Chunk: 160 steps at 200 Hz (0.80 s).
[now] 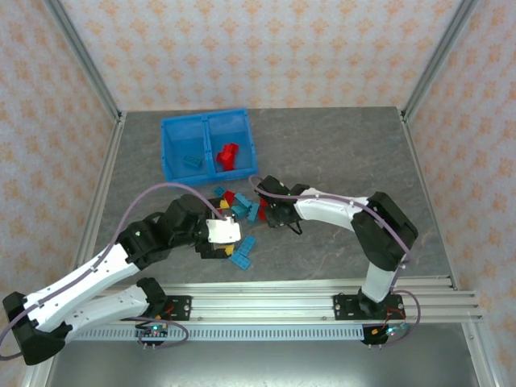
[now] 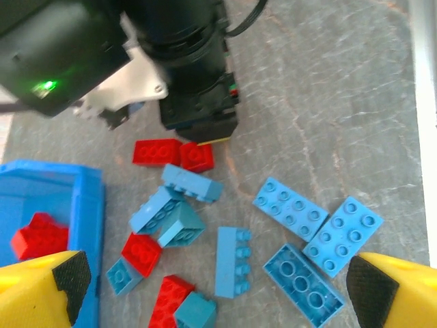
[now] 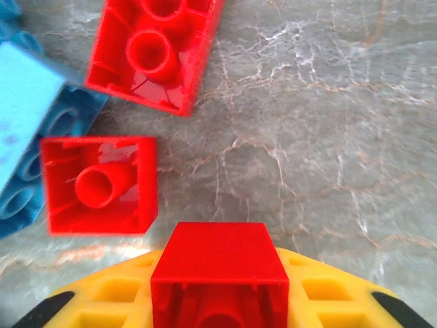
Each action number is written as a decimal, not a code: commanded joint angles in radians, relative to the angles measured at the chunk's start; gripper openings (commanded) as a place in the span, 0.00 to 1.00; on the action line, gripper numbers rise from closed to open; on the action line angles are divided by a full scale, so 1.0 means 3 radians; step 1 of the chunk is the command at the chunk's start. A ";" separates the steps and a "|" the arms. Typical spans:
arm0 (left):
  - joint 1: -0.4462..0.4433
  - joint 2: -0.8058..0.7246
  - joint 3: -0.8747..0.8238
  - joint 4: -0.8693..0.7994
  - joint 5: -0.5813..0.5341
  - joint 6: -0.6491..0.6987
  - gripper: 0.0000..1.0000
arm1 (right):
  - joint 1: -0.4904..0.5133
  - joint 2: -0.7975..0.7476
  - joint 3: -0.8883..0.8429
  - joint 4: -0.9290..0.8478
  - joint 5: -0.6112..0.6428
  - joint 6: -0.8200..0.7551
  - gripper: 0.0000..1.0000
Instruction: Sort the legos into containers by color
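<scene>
The bin (image 1: 166,153) stands far left on the surface (image 1: 339,153): left compartment (image 1: 185,141) holds blue legos (image 1: 192,161), right compartment (image 1: 235,133) red legos (image 1: 229,155). Loose legos (image 1: 243,211) lie nearer. Left pincer (image 2: 222,279) gapes wide, empty; right pincer (image 1: 270,214) clamps a red brick (image 3: 218,266).

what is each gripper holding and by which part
Right gripper grips a red lego by its opposite side walls; left gripper is open, holding nothing.
</scene>
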 commanded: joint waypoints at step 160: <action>0.0348 -0.0722 -0.0153 0.0864 -0.2022 -0.0727 1.00 | -0.0080 0.2272 0.4455 -0.0563 0.0703 -0.0075 0.26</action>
